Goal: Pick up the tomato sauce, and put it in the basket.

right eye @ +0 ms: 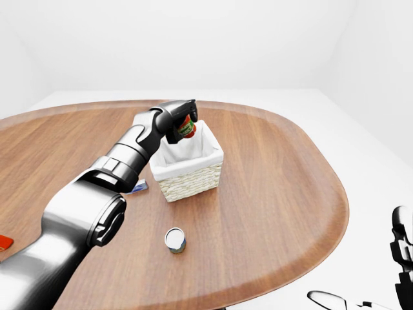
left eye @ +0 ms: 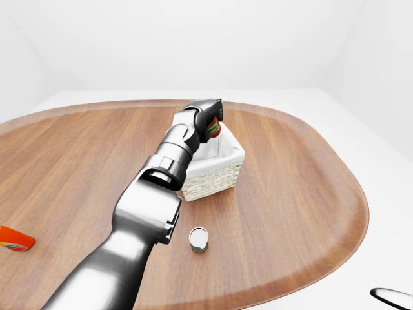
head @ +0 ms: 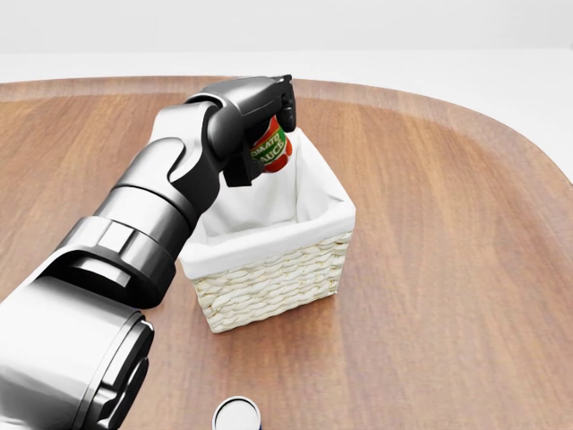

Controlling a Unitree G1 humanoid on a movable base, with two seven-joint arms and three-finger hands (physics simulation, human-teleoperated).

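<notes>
The tomato sauce (head: pixel 273 150) is a small red can with a green label. My left hand (head: pixel 261 136) is shut on it and holds it tilted just above the far part of the basket's opening. The basket (head: pixel 269 287) is woven wicker with a white cloth liner and stands in the middle of the wooden table (head: pixel 448 224). My left arm runs from the head view's lower left up to the basket and hides its left wall. My right hand (right eye: pixel 403 248) shows only as a dark shape at the right-eye view's right edge, far from the basket.
A small silver-topped can (left eye: pixel 199 239) stands on the table below the basket. A blue and white box (right eye: pixel 137 187) lies left of the basket, partly behind my arm. A red-orange object (left eye: pixel 13 239) lies at the left-eye view's left edge.
</notes>
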